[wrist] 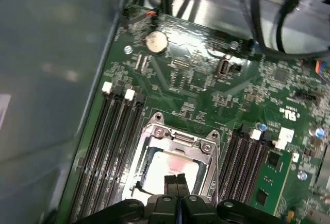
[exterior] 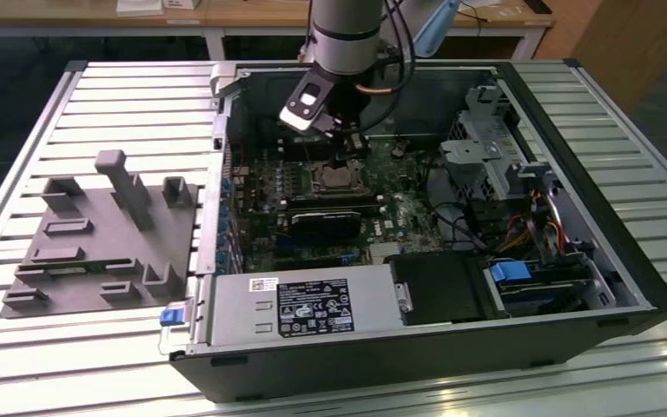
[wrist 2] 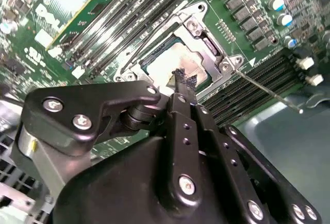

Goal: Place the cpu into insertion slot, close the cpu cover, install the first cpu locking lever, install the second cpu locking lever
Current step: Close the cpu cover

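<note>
Partly hidden behind the gripper [wrist: 177,178], whose fingers [wrist: 170,181] are pressed together, the cpu [wrist: 162,163] lies in the insertion slot [wrist: 138,178], framed by the lowered cpu cover [wrist: 175,137]; the arm [exterior: 343,35] reaches down into the case [exterior: 368,373].

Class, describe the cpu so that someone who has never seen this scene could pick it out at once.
Find the open computer case and the green motherboard inside it. Near the board's middle, between two banks of long black memory slots, a silvery cpu cover frames the cpu: the only flat, dull silver square there.
</note>
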You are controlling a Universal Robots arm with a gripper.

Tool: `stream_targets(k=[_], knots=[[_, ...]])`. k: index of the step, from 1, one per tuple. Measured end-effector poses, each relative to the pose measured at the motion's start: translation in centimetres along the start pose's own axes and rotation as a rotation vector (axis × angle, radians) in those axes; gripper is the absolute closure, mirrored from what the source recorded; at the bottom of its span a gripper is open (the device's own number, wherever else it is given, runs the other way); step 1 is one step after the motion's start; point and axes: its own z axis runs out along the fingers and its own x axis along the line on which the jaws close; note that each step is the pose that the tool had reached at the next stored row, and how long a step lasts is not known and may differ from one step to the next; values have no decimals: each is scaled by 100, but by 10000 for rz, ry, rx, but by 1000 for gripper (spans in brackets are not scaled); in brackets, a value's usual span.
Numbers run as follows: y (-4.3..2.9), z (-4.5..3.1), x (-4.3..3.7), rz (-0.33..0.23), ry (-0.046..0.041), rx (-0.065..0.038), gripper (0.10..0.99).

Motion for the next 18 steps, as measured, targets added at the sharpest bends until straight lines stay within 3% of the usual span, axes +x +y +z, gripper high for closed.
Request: stream_targets(k=[1,18], knots=[[0,1,0,-464,11,-4,984],[0,8,0,-3292,52,-19,984]])
